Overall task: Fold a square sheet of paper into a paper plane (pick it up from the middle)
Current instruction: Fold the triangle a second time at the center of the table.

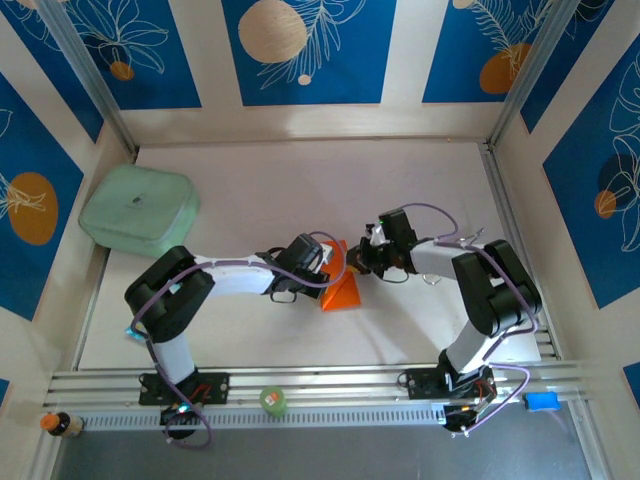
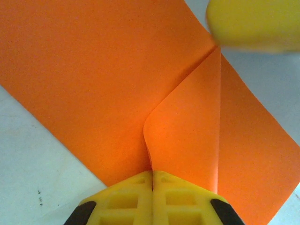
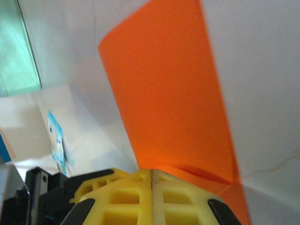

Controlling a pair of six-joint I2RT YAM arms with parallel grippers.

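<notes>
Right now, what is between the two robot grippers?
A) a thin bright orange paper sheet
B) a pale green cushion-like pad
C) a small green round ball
A: the thin bright orange paper sheet sits between the left gripper and the right gripper; the pale green cushion-like pad is far left.

The square sheet of paper (image 1: pixel 342 288) (bright orange) lies centred on the table (image 1: pixel 420 180), one flap curled upward.

Square sheet of paper (image 2: pixel 93 70) cut off by frame edges; yellow shape (image 2: pixel 253 21) blurred, cropped.
</notes>
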